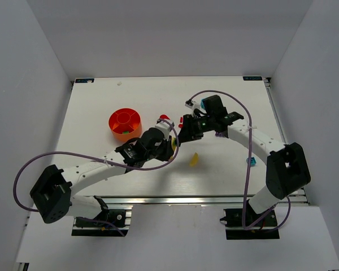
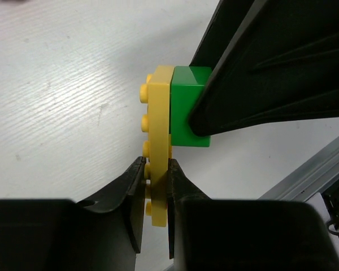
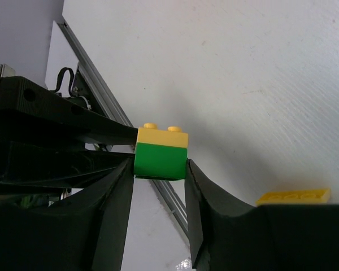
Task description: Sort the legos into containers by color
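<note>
Top view: white table (image 1: 226,175), both arms reaching in and meeting near its centre.

Orange-red round bowl (image 1: 114,121) sits at about 10 o'clock from centre. It has a smaller raised ring in the middle and a few small bits inside, one of them green.

Left gripper (image 2: 156,169) is clamped on the bottom end of a thin yellow plate (image 2: 158,141). The plate stands on edge, with studs facing 9 o'clock in the left wrist view.

Right gripper (image 3: 160,169) is closed on a green brick (image 3: 160,161), one finger against each side. The brick is boxy and plain-sided, stuck flat to the plate's underside. The pair is held off the table between the two claws.

Loose bricks on the table:
- Yellow brick (image 1: 194,160), flat, at 5 o'clock from the grippers and near them.
- Cyan brick (image 1: 251,162), at 4 o'clock, just beside the right forearm.
- Red brick (image 1: 165,118), at 11 o'clock, close to the left wrist.
</note>
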Robot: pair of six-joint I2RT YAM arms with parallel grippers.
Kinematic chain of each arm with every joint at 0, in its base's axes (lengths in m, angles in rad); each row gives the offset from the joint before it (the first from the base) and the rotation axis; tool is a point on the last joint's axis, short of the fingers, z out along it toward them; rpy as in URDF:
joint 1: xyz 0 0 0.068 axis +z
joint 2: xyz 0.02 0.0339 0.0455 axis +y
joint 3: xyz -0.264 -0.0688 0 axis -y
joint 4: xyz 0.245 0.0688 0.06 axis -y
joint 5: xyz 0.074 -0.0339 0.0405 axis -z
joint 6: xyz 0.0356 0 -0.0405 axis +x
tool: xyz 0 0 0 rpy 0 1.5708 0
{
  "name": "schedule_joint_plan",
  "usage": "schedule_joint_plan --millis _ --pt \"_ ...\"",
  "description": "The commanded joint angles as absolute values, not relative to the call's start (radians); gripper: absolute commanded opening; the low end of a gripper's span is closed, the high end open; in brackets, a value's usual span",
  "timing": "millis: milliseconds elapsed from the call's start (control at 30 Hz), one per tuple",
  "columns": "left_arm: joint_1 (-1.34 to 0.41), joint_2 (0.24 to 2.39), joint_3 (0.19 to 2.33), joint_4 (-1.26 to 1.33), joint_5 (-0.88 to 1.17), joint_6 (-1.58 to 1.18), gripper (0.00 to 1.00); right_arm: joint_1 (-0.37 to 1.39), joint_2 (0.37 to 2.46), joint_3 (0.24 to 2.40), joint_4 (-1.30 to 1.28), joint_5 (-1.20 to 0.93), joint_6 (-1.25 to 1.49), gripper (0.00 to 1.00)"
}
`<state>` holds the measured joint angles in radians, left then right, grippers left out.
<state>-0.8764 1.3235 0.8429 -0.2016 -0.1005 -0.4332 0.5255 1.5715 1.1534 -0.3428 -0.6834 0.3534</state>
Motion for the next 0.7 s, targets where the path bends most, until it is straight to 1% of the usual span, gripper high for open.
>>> schedule_joint_plan --millis 0,67,233,300,367,467,500,567,600,667 --pt "-0.850 1.250 0.865 -0.290 -0.265 -0.405 0.00 0.522 1.559 1.200 -0.393 -0.718 0.262 0.00" --pt "-0.850 1.207 0.856 -0.308 -0.323 -0.400 0.00 0.515 1.559 1.209 -0.409 -0.727 0.233 0.00" --pt "-0.850 1.137 0.861 -0.371 -0.373 -0.397 0.00 0.523 1.565 1.261 -0.451 -0.747 0.180 0.00" --pt "-0.850 1.100 0.877 -0.422 -0.435 -0.399 0.00 0.522 1.568 1.282 -0.457 -0.744 0.158 0.00" --pt "-0.850 1.045 0.884 -0.446 -0.486 -0.409 0.00 0.531 1.566 1.316 -0.447 -0.683 0.132 0.00" --pt "-0.841 0.947 0.896 -0.517 -0.624 -0.463 0.00 0.561 1.584 1.350 -0.364 -0.563 0.098 0.00" --pt "-0.841 0.921 0.897 -0.563 -0.702 -0.480 0.00 0.602 1.600 1.370 -0.351 -0.533 0.085 0.00" --pt "-0.841 0.872 0.911 -0.604 -0.777 -0.523 0.00 0.627 1.662 1.435 -0.327 -0.470 0.084 0.00" --pt "-0.841 0.826 0.916 -0.647 -0.843 -0.535 0.00 0.659 1.686 1.457 -0.321 -0.447 0.090 0.00" --pt "-0.841 0.781 0.936 -0.690 -0.896 -0.563 0.00 0.721 1.747 1.498 -0.295 -0.394 0.109 0.00"
